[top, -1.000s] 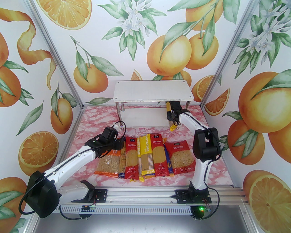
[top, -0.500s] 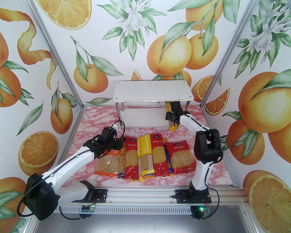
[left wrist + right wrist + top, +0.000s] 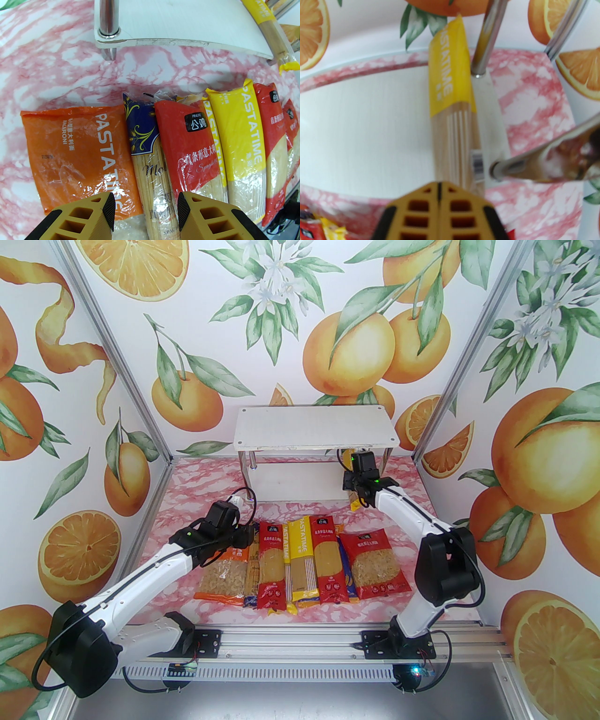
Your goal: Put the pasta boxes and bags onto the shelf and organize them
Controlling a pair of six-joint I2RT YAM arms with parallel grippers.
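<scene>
Fingers of right hand (image 3: 440, 184), pressed together, hide near end of yellow pack (image 3: 451, 93); left hand (image 3: 145, 202) spread.

Top external: high, rearward, facing shelf (image 3: 315, 427). Wrist cameras: close, angled down; both share its lower board (image 3: 187, 23).

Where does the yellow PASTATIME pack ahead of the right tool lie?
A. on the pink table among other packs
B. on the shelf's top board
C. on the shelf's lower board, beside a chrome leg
C: ahead of the right tool, the yellow PASTATIME pack lies on the white lower board, next to a chrome leg.
</scene>
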